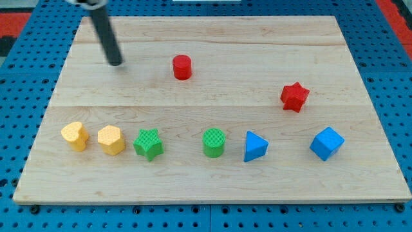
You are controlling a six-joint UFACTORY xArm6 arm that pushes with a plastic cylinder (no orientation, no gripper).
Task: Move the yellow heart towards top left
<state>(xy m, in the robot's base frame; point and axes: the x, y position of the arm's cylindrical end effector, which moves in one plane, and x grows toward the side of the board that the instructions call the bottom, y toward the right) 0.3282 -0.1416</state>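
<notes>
The yellow heart (75,136) lies at the view's lower left of the wooden board (212,64). A yellow hexagon block (111,140) sits just to its right. My tip (116,64) rests on the board in the upper left, well above both yellow blocks and apart from them. The rod slants up to the view's top left.
A green star (149,144), a green cylinder (214,142), a blue triangle (255,146) and a blue cube (326,143) continue the lower row. A red cylinder (182,67) sits right of my tip. A red star (295,96) sits at the right.
</notes>
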